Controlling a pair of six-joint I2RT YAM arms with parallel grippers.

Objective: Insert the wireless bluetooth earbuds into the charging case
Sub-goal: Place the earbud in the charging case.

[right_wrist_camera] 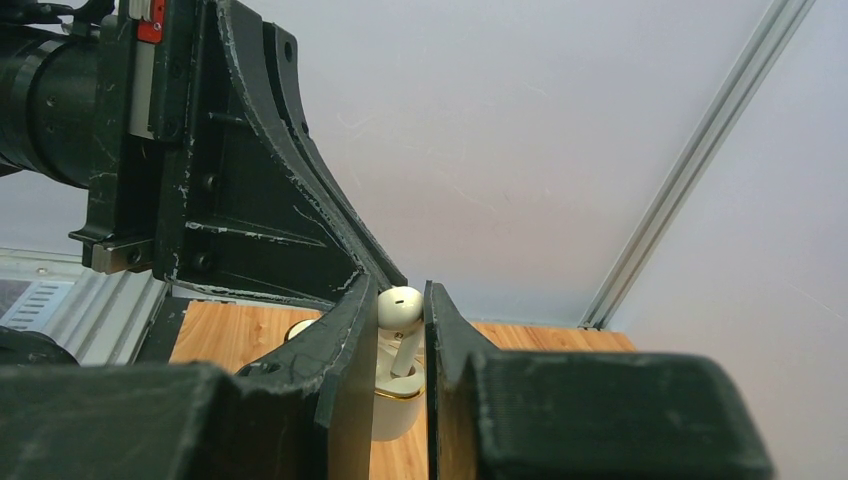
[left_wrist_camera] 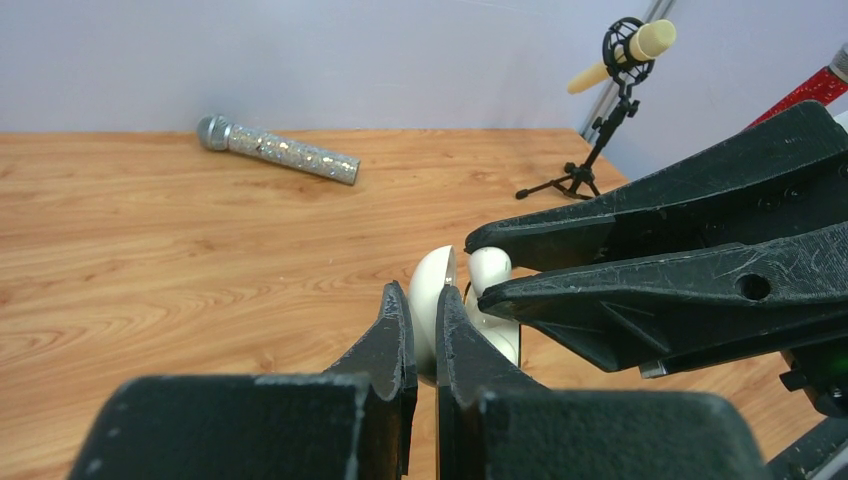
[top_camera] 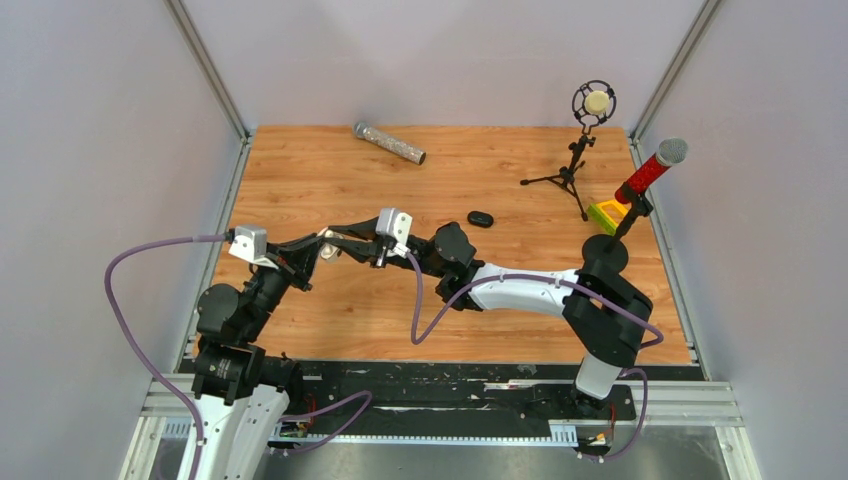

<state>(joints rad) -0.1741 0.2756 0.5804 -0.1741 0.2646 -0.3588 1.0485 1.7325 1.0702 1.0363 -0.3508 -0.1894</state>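
While pinching the earbud [right_wrist_camera: 400, 308] just above the case [right_wrist_camera: 395, 412]: line up, then lower.
Hold right gripper [right_wrist_camera: 398, 295] clamped on the earbud, stem down over its socket; hold left gripper [left_wrist_camera: 422, 305] pressed tight on the case lid, steady just below. Release only once seated. Farther out, well beyond both grippers: black piece [top_camera: 480, 218] on the table [top_camera: 300, 170].

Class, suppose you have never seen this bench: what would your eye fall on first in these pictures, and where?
Left of centre, well above the table, the left tool pinches an open white charging case while the right tool holds a whitish earbud over its opening. After that, the glittery red microphone standing at the right edge.
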